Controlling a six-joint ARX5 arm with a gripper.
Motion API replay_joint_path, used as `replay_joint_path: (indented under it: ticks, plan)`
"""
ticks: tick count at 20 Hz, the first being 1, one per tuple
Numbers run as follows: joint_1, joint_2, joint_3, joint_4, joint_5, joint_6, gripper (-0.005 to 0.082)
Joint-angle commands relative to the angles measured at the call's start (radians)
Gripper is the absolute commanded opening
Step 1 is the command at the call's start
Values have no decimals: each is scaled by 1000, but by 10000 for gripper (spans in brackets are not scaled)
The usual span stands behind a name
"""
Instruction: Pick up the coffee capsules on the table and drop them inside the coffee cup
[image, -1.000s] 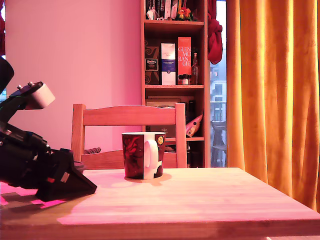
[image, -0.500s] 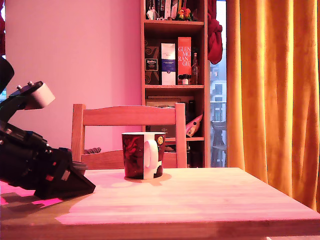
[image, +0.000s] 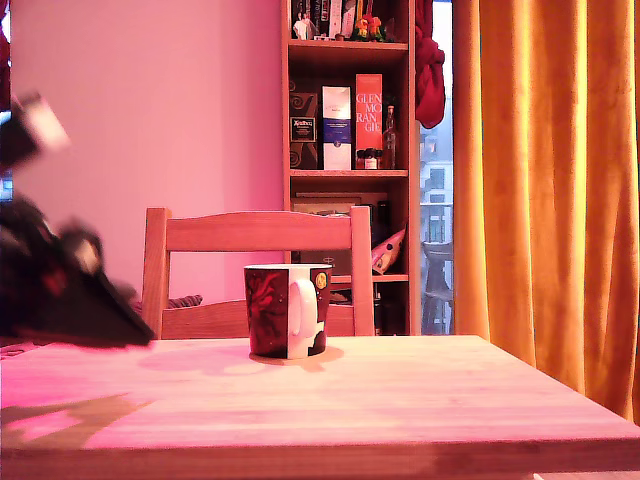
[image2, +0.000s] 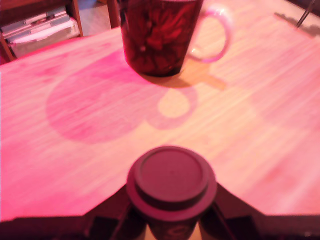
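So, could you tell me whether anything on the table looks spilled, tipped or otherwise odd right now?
Nothing stands out. The coffee cup stands upright on the table, with no spill visible, and the gripper holds a dark capsule squarely. The arm is only motion-blurred in the exterior view.

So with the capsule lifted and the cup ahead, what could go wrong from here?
1. The dark capsule shows only its top in the claw; how firm the hold is cannot be seen, so it may slip.
2. The cup is tall; a low approach could knock it.
3. The arm is motion-blurred; a fast release might miss the opening.
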Motion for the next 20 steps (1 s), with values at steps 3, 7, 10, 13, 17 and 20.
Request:
replay_joint_path:
  ticks: [3, 7, 10, 13, 17, 20]
  plan:
    - [2, -113, 129, -247, 4, -9, 56]
    - [2, -130, 237, -382, 2, -8, 56]
    - [2, -130, 256, -398, -8, -10, 56]
    - [2, -130, 261, -410, -8, -10, 56]
    - [2, -130, 288, -430, -8, -18, 56]
    - [2, -114, 326, -434, -8, -18, 56]
